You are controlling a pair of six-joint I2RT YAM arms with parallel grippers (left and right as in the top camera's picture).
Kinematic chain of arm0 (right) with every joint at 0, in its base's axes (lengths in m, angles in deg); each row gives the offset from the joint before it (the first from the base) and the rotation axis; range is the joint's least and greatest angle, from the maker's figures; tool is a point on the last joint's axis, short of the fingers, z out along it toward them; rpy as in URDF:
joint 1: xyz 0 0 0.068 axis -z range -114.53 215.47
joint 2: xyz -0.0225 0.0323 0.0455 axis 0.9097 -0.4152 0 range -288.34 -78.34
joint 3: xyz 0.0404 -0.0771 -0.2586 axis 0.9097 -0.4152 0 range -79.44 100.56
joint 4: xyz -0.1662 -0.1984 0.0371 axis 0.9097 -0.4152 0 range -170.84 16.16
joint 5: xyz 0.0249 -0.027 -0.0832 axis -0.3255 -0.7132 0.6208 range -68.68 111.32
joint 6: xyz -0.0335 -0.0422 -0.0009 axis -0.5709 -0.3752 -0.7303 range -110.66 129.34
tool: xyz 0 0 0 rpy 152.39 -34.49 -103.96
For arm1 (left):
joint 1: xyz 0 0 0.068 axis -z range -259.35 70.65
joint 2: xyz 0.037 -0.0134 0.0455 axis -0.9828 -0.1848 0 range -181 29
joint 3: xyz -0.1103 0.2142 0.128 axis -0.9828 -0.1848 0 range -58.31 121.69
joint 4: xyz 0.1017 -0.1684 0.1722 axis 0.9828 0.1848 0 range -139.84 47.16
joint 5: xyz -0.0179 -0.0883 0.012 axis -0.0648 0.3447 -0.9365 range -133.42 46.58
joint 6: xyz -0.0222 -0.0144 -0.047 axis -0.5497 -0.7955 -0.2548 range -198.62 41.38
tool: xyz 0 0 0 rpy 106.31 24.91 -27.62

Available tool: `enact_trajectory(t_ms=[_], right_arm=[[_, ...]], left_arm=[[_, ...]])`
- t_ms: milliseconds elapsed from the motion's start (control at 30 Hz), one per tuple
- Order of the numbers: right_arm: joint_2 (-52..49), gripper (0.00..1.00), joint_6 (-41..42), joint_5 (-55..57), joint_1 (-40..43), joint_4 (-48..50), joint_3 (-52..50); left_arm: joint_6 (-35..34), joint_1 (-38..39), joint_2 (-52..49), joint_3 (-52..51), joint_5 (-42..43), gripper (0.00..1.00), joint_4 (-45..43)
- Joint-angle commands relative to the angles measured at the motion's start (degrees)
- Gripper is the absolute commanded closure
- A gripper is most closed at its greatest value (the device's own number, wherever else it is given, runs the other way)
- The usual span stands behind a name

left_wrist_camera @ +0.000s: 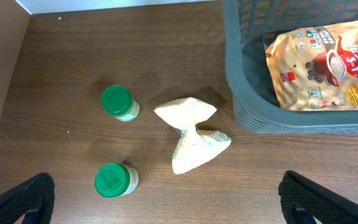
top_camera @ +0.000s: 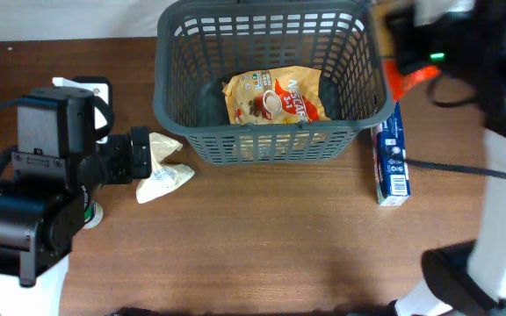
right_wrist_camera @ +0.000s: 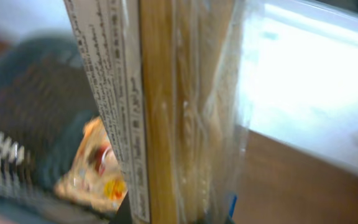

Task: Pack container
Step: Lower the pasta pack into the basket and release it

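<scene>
The dark grey slotted container (top_camera: pixel 262 145) stands at the back middle of the table, and a yellow Nescafe bag (top_camera: pixel 275 98) lies in it. My right gripper (right_wrist_camera: pixel 173 218) is shut on a clear packet of spaghetti (right_wrist_camera: pixel 179 112) and holds it upright above the container's right rim (right_wrist_camera: pixel 36 93). In the overhead view that gripper (top_camera: pixel 404 63) is by the container's back right corner. My left gripper (left_wrist_camera: pixel 166 202) is open and empty, high over the table left of the container (left_wrist_camera: pixel 260 118). A white pouch (left_wrist_camera: pixel 191 134) lies ahead of it.
Two green-lidded jars (left_wrist_camera: pixel 117 101) (left_wrist_camera: pixel 114 179) stand left of the white pouch (top_camera: pixel 163 167). A blue box (top_camera: pixel 392 154) lies along the container's right side. A white object (top_camera: pixel 86 86) sits behind my left arm.
</scene>
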Motion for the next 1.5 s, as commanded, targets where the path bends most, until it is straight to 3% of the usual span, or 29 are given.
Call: enact_trajectory(t_ms=[0, 333, 467, 767, 867, 900, 933, 1167, 1333, 1467], right_arm=[[-3.2, 0.96, -19.3, -0.3, -5.2, 1.4, 0.0], [-17.8, 0.96, -50.8, -7.4, -8.1, 1.8, 0.0], [-23.7, 0.96, -51.9, -7.3, -7.6, 4.4, 0.0], [-34.6, 0.96, -44.2, -7.8, -7.0, 8.1, -0.7], [-33.9, 0.65, -40.2, -5.6, -6.5, 9.7, -0.9], [-33.4, 0.37, -39.1, -4.5, -6.4, 10.0, -0.9], [-32.5, 0.01, -37.8, -3.6, -6.4, 10.0, -0.9], [-22.9, 0.01, -36.0, -2.6, -6.4, 3.4, -0.9], [-9.8, 0.01, -31.8, -4.4, -5.9, 1.3, -0.9], [-0.2, 0.01, -17.6, -4.2, -1.6, 2.8, -0.9]], left_arm=[[-0.5, -0.4, 0.0, 0.1, -0.6, 0.01, 0.0], [-0.6, -0.4, 0.0, 0.1, -0.6, 0.01, 0.0], [-0.5, -0.4, 0.0, 0.1, -0.6, 0.01, 0.0], [-0.5, -0.4, 0.0, 0.1, -0.6, 0.01, 0.0], [-0.6, -0.4, 0.0, 0.1, -0.6, 0.01, 0.0], [-0.5, -0.4, 0.0, 0.1, -0.6, 0.01, 0.0], [-0.5, -0.4, 0.0, 0.1, -0.6, 0.01, 0.0], [-0.5, -0.4, 0.0, 0.1, -0.6, 0.01, 0.0], [-0.5, -0.4, 0.0, 0.1, -0.6, 0.01, 0.0], [-0.5, -0.4, 0.0, 0.1, -0.6, 0.01, 0.0]])
